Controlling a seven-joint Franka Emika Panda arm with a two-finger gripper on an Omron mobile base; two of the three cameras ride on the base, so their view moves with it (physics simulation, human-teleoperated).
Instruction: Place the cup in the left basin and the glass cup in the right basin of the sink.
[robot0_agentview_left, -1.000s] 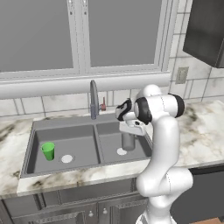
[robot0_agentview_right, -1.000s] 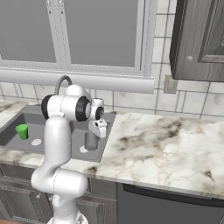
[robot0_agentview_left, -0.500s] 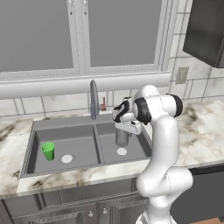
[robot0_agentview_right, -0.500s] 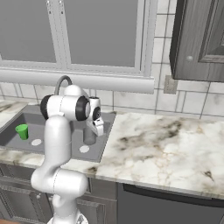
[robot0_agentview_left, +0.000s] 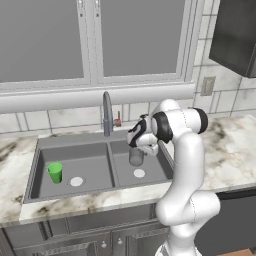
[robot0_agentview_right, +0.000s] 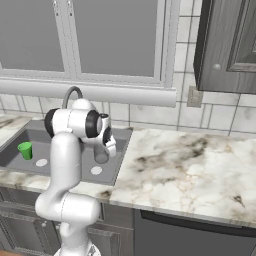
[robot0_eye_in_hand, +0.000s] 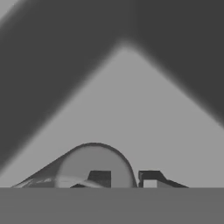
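Observation:
The grey glass cup (robot0_agentview_left: 136, 156) hangs tilted over the right basin (robot0_agentview_left: 122, 169) of the dark sink (robot0_agentview_left: 75, 140), a little above its light drain. My gripper (robot0_agentview_left: 138, 148) is shut on its rim from above. In the hand view one fingertip (robot0_eye_in_hand: 100, 177) shows through the glass cup (robot0_eye_in_hand: 94, 164) wall and the other stands outside it, with the gripper (robot0_eye_in_hand: 127, 178) pinching that wall. The small green cup (robot0_agentview_left: 55, 172) stands upright in the left basin (robot0_agentview_left: 87, 165), beside its drain. From the right base view, the glass cup (robot0_agentview_right: 101, 157) hangs under my gripper (robot0_agentview_right: 105, 148) and the green cup (robot0_agentview_right: 25, 150) sits far left.
A tall grey faucet (robot0_agentview_left: 106, 112) rises behind the centre divider, close to my hand, with a small red item (robot0_agentview_left: 118, 120) beside it. A marble counter (robot0_agentview_right: 190, 165) stretches to the right of the sink. A dark wall cabinet (robot0_agentview_left: 234, 35) hangs at the upper right.
My hand has carried the glass cup slightly leftward over the right basin. The green cup has stayed put.

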